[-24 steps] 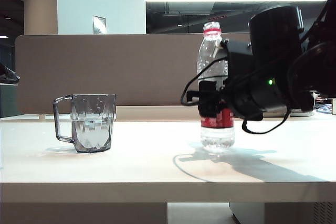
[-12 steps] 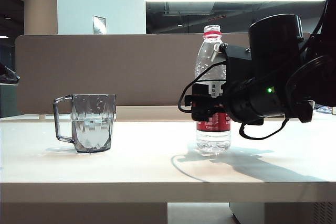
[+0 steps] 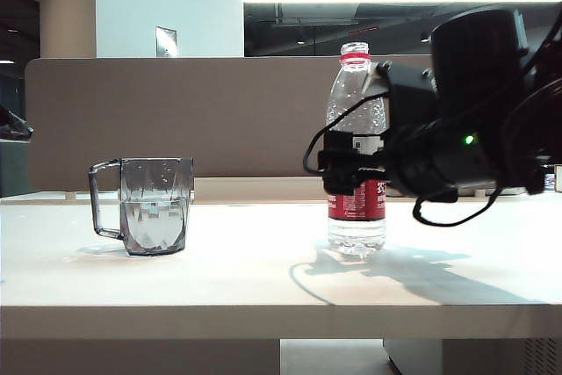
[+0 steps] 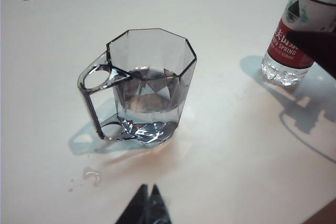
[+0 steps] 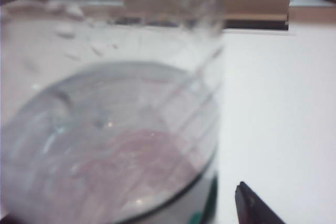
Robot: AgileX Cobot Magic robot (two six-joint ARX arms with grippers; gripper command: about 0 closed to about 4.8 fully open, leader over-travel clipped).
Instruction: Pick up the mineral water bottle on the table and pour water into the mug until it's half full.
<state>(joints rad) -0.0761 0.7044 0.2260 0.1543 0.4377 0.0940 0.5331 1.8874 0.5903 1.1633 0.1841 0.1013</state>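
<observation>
While my right gripper (image 3: 344, 173) sits at the bottle (image 3: 356, 129) with its fingers level with the red label, the risk is plain — any sideways drift as I pull away could knock the tall, uncapped bottle over and spill it across the tabletop (image 3: 263, 278). From the right wrist the bottle fills the view, one fingertip showing off to its side and clear of the plastic; the jaws look spread wide and hold nothing.

My left gripper (image 4: 147, 205) hangs above the tabletop near the mug (image 3: 151, 205), its tips together, empty.

The bottle stands upright on the right, well apart from the mug, and carries water to roughly label height. The mug, on the left with its handle turned away from the bottle, holds clear water up to about half — I judge the pour done. A few drops lie on the tabletop beside it.
</observation>
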